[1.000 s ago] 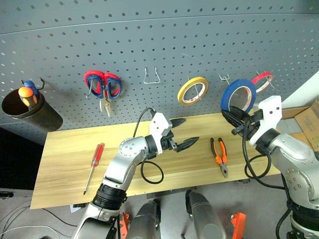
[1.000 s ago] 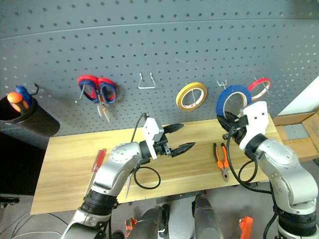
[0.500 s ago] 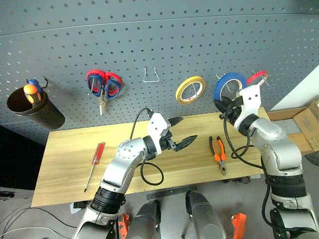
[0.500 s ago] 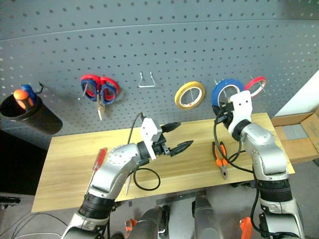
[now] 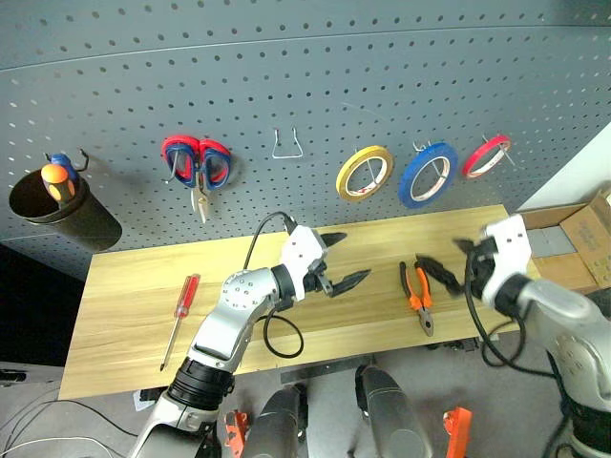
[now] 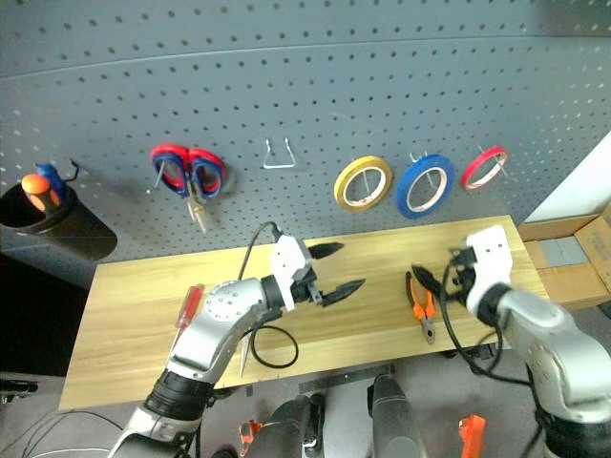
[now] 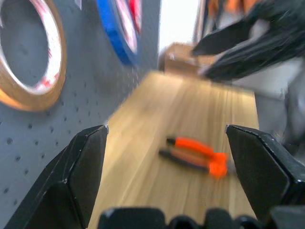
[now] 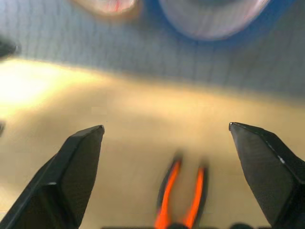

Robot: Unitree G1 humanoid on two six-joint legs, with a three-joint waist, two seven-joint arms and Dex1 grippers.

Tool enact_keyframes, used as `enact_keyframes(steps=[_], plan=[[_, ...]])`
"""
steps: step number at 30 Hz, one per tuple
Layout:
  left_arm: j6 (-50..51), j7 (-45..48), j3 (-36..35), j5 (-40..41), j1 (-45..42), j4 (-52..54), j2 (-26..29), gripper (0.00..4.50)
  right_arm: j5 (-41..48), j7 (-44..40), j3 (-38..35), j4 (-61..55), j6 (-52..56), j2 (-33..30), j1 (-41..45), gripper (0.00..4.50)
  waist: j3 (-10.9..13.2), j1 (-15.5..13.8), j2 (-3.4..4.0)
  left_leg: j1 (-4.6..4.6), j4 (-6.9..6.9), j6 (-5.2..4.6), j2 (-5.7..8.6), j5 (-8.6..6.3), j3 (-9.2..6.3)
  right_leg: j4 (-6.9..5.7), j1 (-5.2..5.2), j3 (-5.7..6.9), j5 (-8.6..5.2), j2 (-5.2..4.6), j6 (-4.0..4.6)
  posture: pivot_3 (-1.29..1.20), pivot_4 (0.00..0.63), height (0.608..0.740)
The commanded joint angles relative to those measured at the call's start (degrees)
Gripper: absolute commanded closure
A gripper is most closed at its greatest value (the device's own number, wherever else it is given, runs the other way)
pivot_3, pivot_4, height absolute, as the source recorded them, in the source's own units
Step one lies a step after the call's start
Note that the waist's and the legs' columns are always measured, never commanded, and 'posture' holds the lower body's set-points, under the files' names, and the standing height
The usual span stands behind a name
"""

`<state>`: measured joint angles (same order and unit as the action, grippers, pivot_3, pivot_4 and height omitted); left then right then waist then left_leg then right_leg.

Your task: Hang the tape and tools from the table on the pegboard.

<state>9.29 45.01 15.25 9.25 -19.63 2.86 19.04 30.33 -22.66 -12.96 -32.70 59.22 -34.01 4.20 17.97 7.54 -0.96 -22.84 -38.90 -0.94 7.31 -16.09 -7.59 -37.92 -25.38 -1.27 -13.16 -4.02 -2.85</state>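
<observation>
Here, pliers flat on table, jaws toward the near edge, handles toward pegboard, both grippers wide, empty.

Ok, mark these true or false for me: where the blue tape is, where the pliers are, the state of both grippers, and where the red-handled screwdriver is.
1. The blue tape hangs on the pegboard. True.
2. The pliers hang on a hook. False: they lie on the table.
3. The right gripper grips the pliers. False: it is open, above them.
4. The left gripper is open and empty. True.
5. The red-handled screwdriver lies on the table. True.
</observation>
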Motion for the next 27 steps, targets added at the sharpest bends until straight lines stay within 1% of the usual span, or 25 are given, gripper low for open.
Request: enact_keyframes(steps=[1, 3, 4, 5, 9, 14, 27], plan=[[-3.1, 2.7, 2.1, -1.6, 2.9, -1.0, 1.8, 0.25, -3.0, 4.4, 4.0, 1.9, 4.7, 0.6, -0.5, 0.12, 0.0, 0.3, 0.00, 0.02, 0.00, -0.01, 0.00, 0.00, 0.03, -0.02, 0.00, -0.03, 0.00, 0.00, 0.00, -0.29, 0.313, 0.740], [-4.4, 2.9, 2.1, -2.4, 4.7, -2.3, 2.7, 0.25, -4.3, 8.1, 5.0, 5.2, 4.6, 4.9, 2.6, 0.12, 0.0, 0.6, -0.01, 0.06, 0.00, -0.01, -0.03, 0.00, 0.07, -0.06, -0.01, -0.06, 0.05, -0.01, 0.03, -0.28, 0.319, 0.740], [-4.3, 2.7, 1.7, -2.2, 5.4, -2.5, 2.7, 0.25, -5.4, 9.5, 5.9, 6.6, 5.0, 6.1, 3.9, 0.12, 0.0, 0.6, -0.01, 0.09, 0.00, -0.02, -0.06, 0.00, 0.10, -0.08, -0.02, -0.15, 0.11, 0.00, 0.07, -0.28, 0.321, 0.740], [-4.3, 2.7, 1.4, -2.0, 6.0, -2.3, 2.9, 0.25, -6.3, 10.6, 6.6, 8.1, 5.7, 7.1, 5.0, 0.12, 0.0, 0.6, -0.01, 0.10, 0.00, -0.02, -0.07, 0.02, 0.13, -0.10, -0.03, -0.36, 0.15, 0.03, 0.10, -0.28, 0.322, 0.740], [-3.5, 2.8, 0.7, -1.5, 7.8, -0.7, 3.4, 0.25, -9.1, 13.7, 7.4, 13.6, 7.3, 9.5, 8.1, 0.12, 0.0, 0.1, -0.01, 0.10, 0.00, -0.05, -0.07, 0.10, 0.14, -0.08, -0.03, -0.41, 0.24, 0.05, 0.03, -0.26, 0.324, 0.740], [-2.5, 2.6, 1.0, -1.4, 9.7, 2.1, 3.7, 0.25, -11.3, 12.8, 9.4, 18.1, 6.6, 9.1, 9.1, 0.12, 0.0, -0.2, -0.01, 0.04, 0.01, -0.06, -0.05, 0.09, 0.18, 0.04, -0.07, -0.45, 0.25, 0.04, 0.02, -0.24, 0.323, 0.740], [0.6, 0.6, 0.1, -1.3, 11.2, 7.0, 3.7, 0.25, -14.8, 9.7, 12.7, 29.1, -0.1, 11.5, 13.5, 0.12, 0.0, -0.3, -0.01, 0.08, 0.04, -0.10, -0.06, 0.07, 0.40, -0.05, -0.13, -0.66, 0.26, 0.06, 0.00, -0.19, 0.323, 0.740]])
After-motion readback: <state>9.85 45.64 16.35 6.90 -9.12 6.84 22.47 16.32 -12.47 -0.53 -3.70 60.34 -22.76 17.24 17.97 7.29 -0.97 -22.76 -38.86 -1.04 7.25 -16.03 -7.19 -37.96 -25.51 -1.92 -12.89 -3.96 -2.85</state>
